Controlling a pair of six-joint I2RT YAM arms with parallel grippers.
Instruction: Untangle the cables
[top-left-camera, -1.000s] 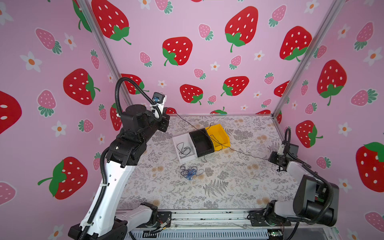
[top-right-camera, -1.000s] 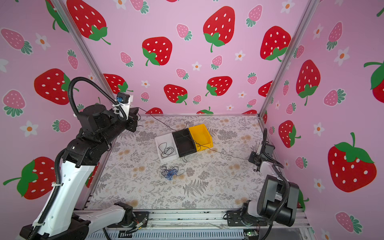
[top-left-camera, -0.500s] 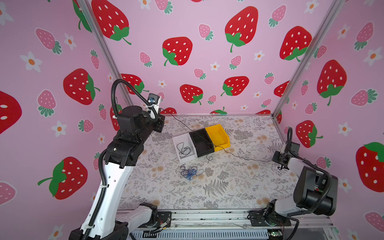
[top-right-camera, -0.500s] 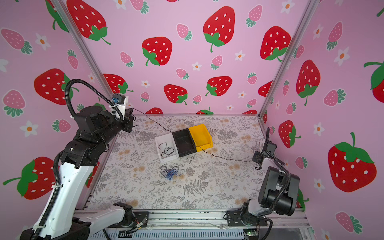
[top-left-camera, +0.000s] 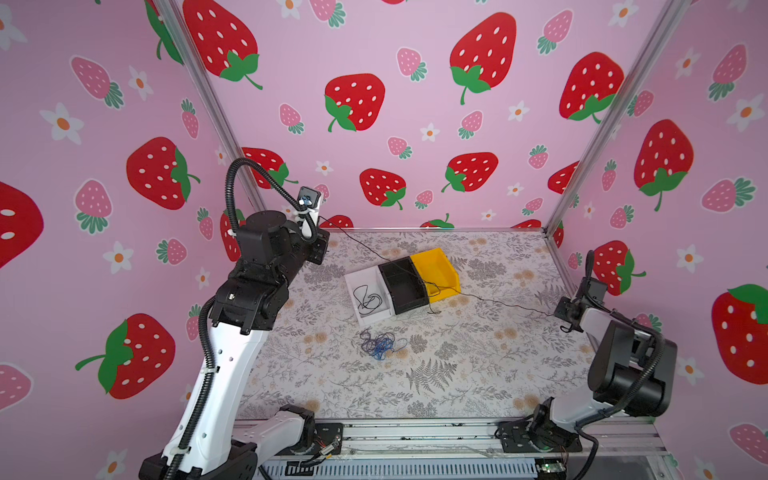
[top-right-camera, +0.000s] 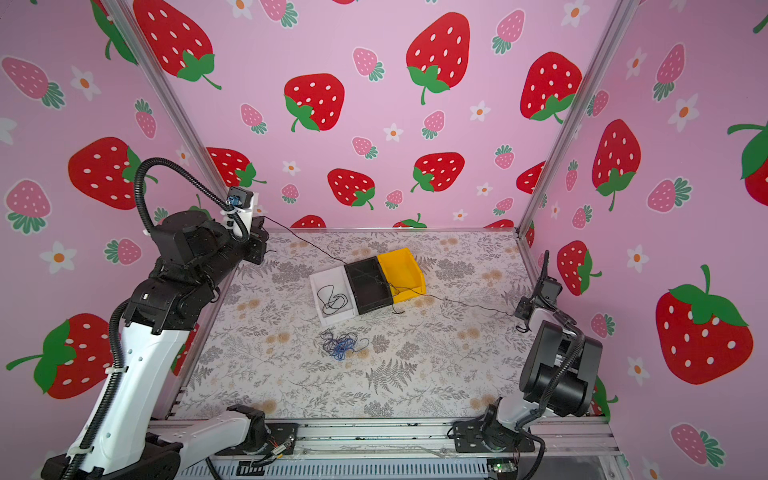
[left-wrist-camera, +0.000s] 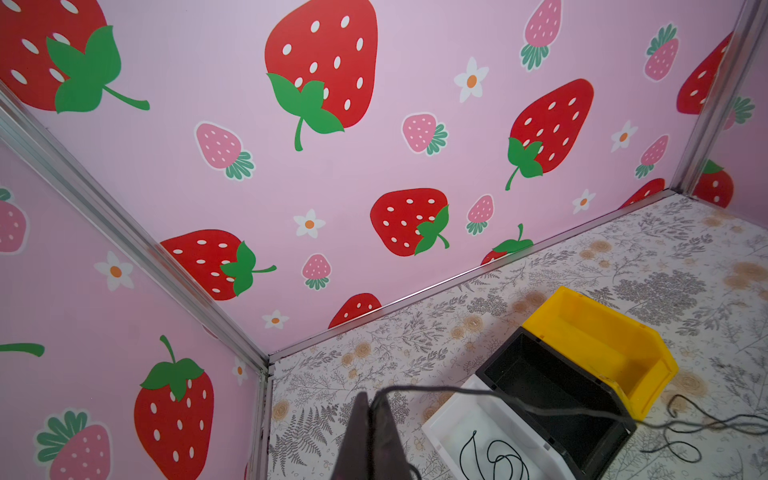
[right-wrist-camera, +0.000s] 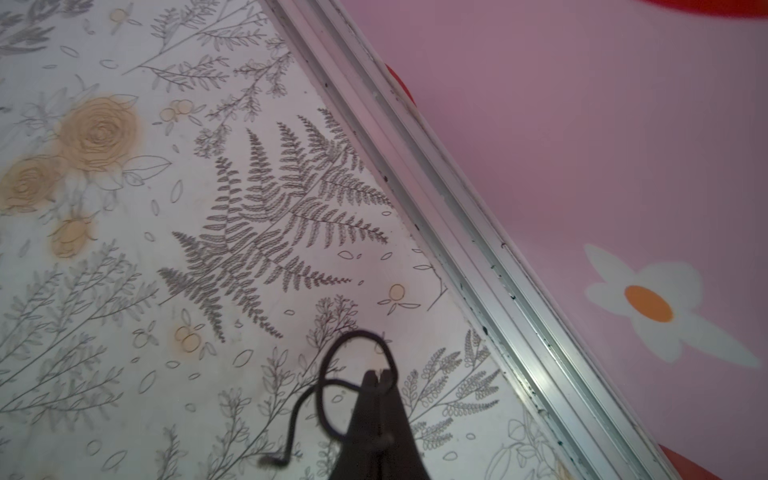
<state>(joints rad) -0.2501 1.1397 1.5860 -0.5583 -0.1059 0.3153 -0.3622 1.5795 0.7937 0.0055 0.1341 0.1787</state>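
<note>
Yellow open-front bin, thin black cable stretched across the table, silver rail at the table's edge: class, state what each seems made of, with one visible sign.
Yellow open-front bin: probably moulded plastic, uniform colour, smooth matte walls. Thin black cable: likely plastic-sheathed wire; it bends and curls freely. Silver rail: apparently extruded aluminium, dull metallic sheen, straight grooves.
</note>
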